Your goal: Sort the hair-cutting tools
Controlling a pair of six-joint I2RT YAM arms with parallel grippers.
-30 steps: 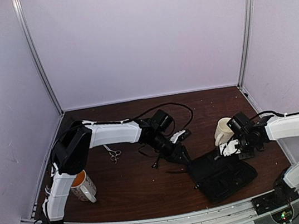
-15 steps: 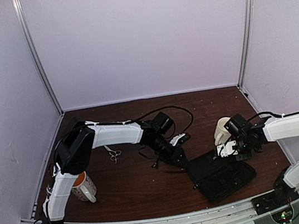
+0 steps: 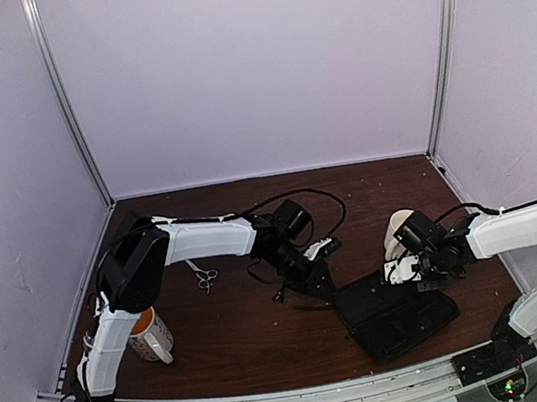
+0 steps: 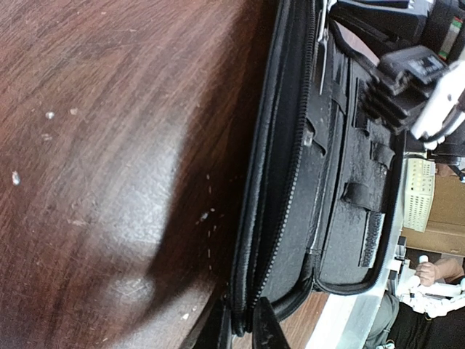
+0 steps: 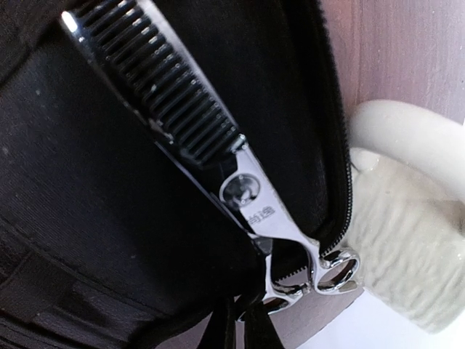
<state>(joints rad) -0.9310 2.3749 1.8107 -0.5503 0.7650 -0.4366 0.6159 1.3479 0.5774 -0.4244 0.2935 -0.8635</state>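
Note:
The black fabric case point(image 3: 398, 311) lies open at the front right. My left gripper point(image 3: 322, 282) is shut on the case's left rim point(image 4: 247, 291), the zipper edge pinched between the fingers. My right gripper point(image 3: 406, 267) is shut on the handle of silver thinning scissors point(image 5: 247, 193), held over the open case point(image 5: 87, 182) with the toothed blade pointing inward. A second pair of silver scissors point(image 3: 202, 275) lies on the table at the left. A thin dark sliver that looks like a clip point(image 3: 310, 307) lies just left of the case; the other clip cannot be made out.
A white mug point(image 3: 399, 230) stands right behind my right gripper, close to the scissor rings point(image 5: 407, 262). An orange-filled mug point(image 3: 149, 335) stands at the front left beside the left arm's base. Cables loop over the table behind the left arm.
My right gripper has moved a little left and forward with the scissors, over the case's back edge. My left gripper has shifted slightly left, still on the case rim.

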